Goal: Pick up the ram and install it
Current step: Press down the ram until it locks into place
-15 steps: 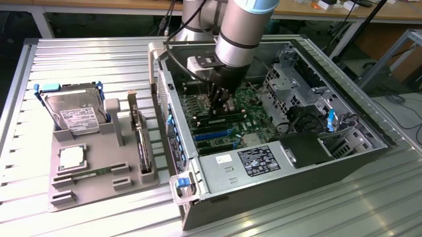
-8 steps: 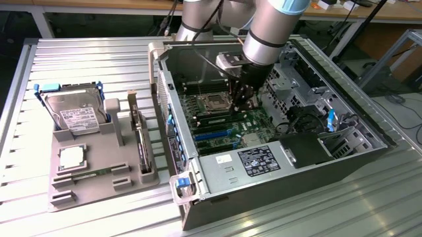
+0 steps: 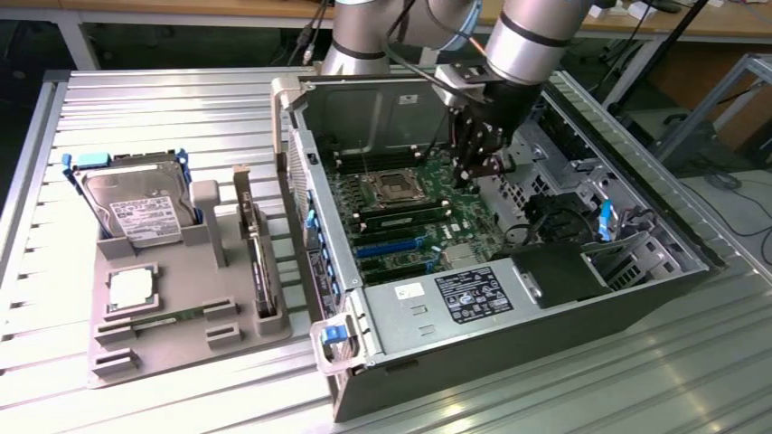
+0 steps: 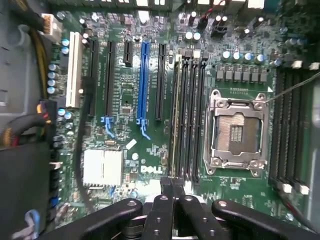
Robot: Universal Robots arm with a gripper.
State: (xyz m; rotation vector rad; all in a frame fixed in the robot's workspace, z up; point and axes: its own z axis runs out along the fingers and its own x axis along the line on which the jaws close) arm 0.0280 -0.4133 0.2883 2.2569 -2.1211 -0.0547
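Press straight down and evenly, fingers closed together at one end of the ram lying along its slot beside the socket, keeping square to the board to avoid binding, probably.

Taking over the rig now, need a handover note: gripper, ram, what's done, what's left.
Gripper: inside the case, low over the motherboard, fingertips together, nothing seen between them.
Ram stick in the slot: stands in the slot farthest from the empty CPU socket, in line with the fingertips.
Second ram stick: stands on edge in the holders of the grey tray outside the case.
Done: one stick is in a slot. Whether it is fully latched cannot be told.
Left: confirm seating; the other slots of that bank are empty.
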